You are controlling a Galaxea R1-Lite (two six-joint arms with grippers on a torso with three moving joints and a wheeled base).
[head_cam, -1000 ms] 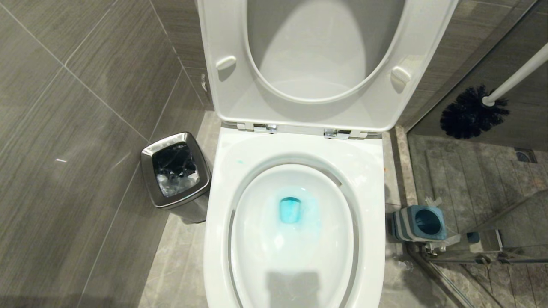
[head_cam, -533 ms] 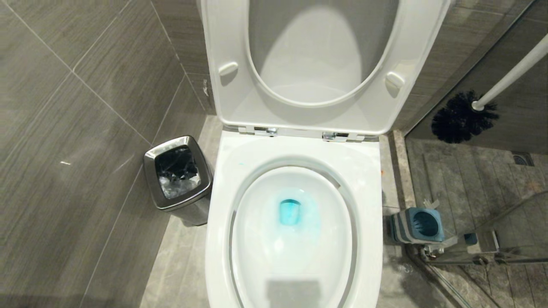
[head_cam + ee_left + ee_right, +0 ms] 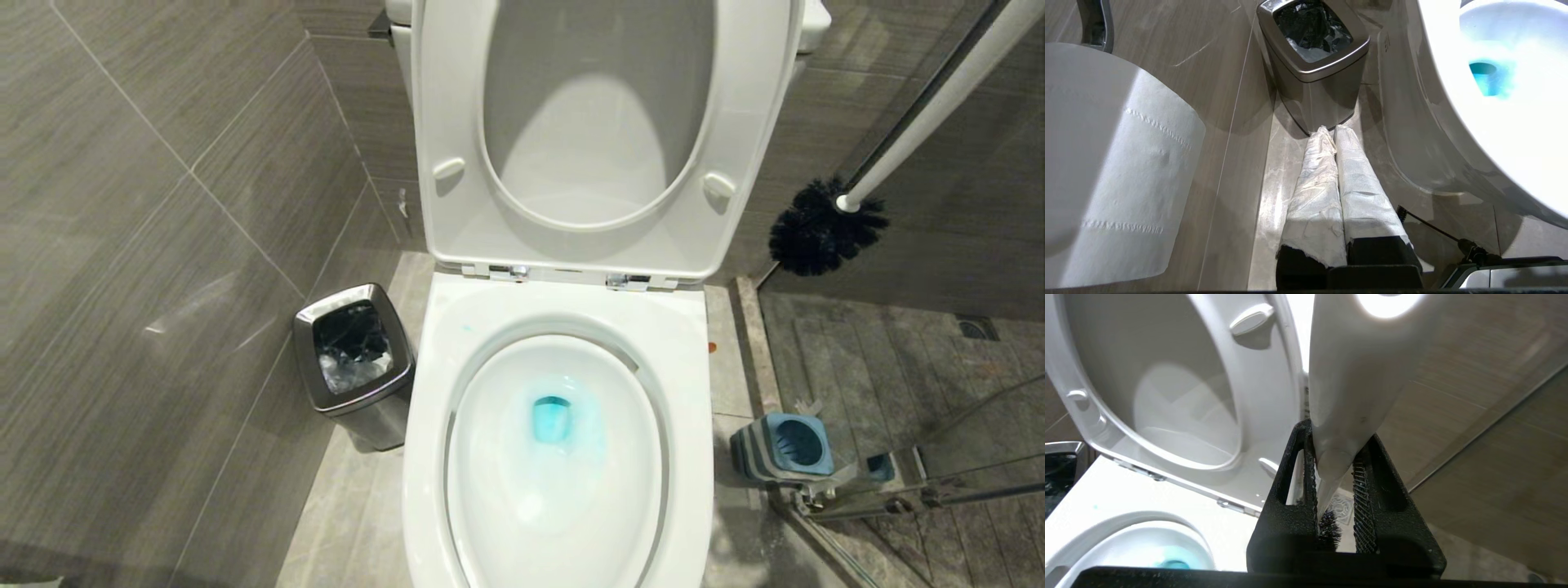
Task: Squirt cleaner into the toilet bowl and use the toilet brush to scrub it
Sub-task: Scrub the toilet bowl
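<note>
The white toilet bowl (image 3: pixel 490 490) stands open below me, its seat and lid (image 3: pixel 735 122) raised against the tank. Turquoise cleaner (image 3: pixel 555 420) pools at the bowl's drain. The toilet brush hangs in the air to the right of the raised seat, black bristle head (image 3: pixel 820 229) down and its white handle (image 3: pixel 922 114) slanting up out of frame. In the right wrist view my right gripper (image 3: pixel 1337 433) is shut on the brush handle (image 3: pixel 1355 375), with the bristles (image 3: pixel 1329 531) showing beyond the fingers. My left gripper (image 3: pixel 1329 130), its fingers wrapped in white, is shut on nothing, low beside the toilet.
A steel bin (image 3: pixel 353 359) with a black liner stands on the floor left of the toilet. The blue-grey brush holder (image 3: pixel 784 449) sits on the floor at the right, by a glass shower partition (image 3: pixel 898 490). A toilet paper roll (image 3: pixel 1118 171) hangs close by the left gripper.
The camera has tilted, so the whole scene has slid down in view. The brush head has swung left, closer to the raised seat, and its handle now stands steeper.
</note>
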